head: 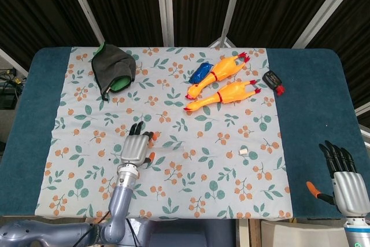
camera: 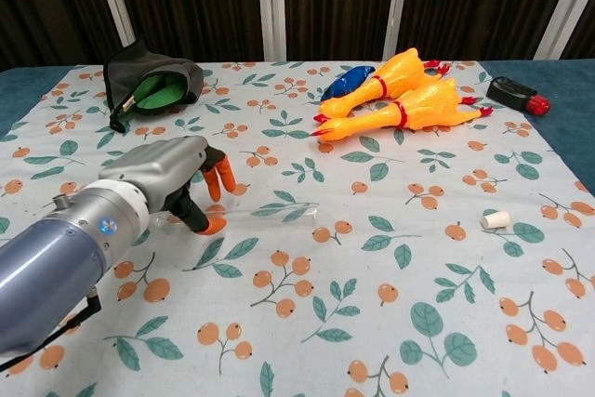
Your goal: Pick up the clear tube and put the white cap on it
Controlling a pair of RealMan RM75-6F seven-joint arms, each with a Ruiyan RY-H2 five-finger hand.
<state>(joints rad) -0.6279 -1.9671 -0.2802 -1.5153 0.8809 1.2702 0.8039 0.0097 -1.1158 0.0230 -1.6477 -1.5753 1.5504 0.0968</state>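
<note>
The clear tube lies flat on the floral cloth, left of centre; in the head view the tube is only a faint line. My left hand hovers over the tube's left end with its orange-tipped fingers spread, holding nothing. From above, the left hand covers that end. The white cap lies on its side at the cloth's right, far from the tube, and shows as a small white cap in the head view. My right hand stays at the front right corner, fingers apart and empty.
A grey pouch with green lining sits at the back left. Two yellow rubber chickens and a blue wrapped item lie at the back centre. A small black and red object rests on the blue table beside the floral cloth.
</note>
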